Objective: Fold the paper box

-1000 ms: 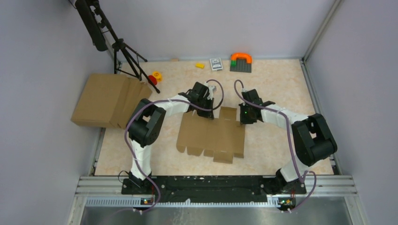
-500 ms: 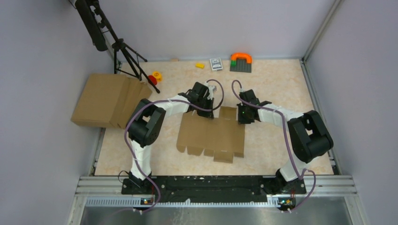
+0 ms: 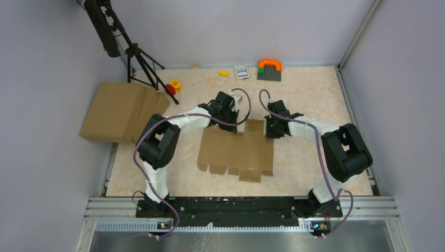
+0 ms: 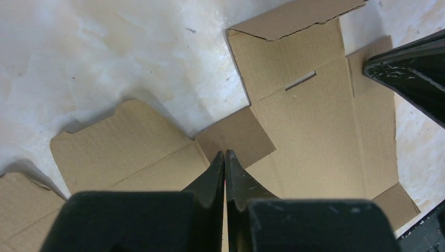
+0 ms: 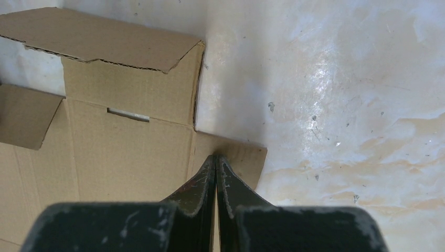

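Note:
The paper box lies unfolded on the table's middle as a flat brown die-cut sheet. Its far end flap stands partly raised. My left gripper is shut and empty, its tips lifting off a small square flap at the sheet's far left edge. My right gripper is shut too, holding nothing, and its tips rest on the small flap at the far right corner. The raised flap and a slot show left of it.
A bigger pile of flat brown cardboard sits at the left edge beside a black tripod. Red and yellow toys, a yellow block, a card pack and an orange arch on a grey plate line the back.
My right gripper has slid a little left at the sheet's corner, and the left arm's elbow has shifted. Both grippers stay shut and the sheet has not moved.

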### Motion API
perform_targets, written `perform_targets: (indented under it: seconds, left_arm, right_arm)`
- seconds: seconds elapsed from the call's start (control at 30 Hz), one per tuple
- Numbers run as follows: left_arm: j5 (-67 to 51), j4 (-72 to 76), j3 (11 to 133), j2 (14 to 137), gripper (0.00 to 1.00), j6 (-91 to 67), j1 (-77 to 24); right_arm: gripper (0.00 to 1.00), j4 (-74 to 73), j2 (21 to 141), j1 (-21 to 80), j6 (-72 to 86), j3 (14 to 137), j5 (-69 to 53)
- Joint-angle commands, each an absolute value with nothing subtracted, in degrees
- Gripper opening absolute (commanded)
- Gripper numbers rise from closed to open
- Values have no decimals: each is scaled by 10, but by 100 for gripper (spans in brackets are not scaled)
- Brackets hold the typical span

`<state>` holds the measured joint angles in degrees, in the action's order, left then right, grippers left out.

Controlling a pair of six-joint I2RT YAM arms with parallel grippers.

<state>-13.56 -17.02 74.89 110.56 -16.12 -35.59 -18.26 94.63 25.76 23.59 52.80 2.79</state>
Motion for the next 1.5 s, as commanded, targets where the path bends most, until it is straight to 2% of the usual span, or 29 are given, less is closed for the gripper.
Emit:
perform_targets:
  seconds: [0.0, 0.37, 0.57, 0.7, 0.9, 1.07, 1.13, 1.33, 1.43, 1.47]
  left_arm:
    - [-137, -181, 763, 1133, 0, -152, -358]
    - [-103, -219, 766, 1187, 0, -165, -377]
    - [-80, -222, 765, 1174, 0, -162, -377]
    - [-79, -222, 765, 1176, 0, -161, -377]
    - [-85, -219, 765, 1172, 0, -161, -377]
    - [-93, -223, 767, 1133, 0, -160, -377]
    - [-76, -235, 766, 1101, 5, -161, -377]
    - [-59, -254, 705, 959, 32, -160, -384]
    - [-31, -281, 669, 895, 34, -165, -403]
    - [-31, -286, 654, 875, 31, -170, -412]
  right_arm:
    - [0, -194, 959, 264, 231, 519, 27]
    - [0, -206, 958, 264, 231, 545, 24]
    - [0, -242, 919, 264, 228, 578, 41]
    - [0, -233, 910, 264, 234, 549, 53]
    - [0, -183, 958, 264, 240, 494, 41]
    - [0, -173, 967, 264, 242, 491, 36]
    - [0, -179, 964, 264, 238, 497, 36]
    - [0, -186, 964, 264, 229, 509, 36]
    - [0, -182, 966, 264, 227, 509, 34]
    - [0, -180, 967, 264, 228, 509, 33]
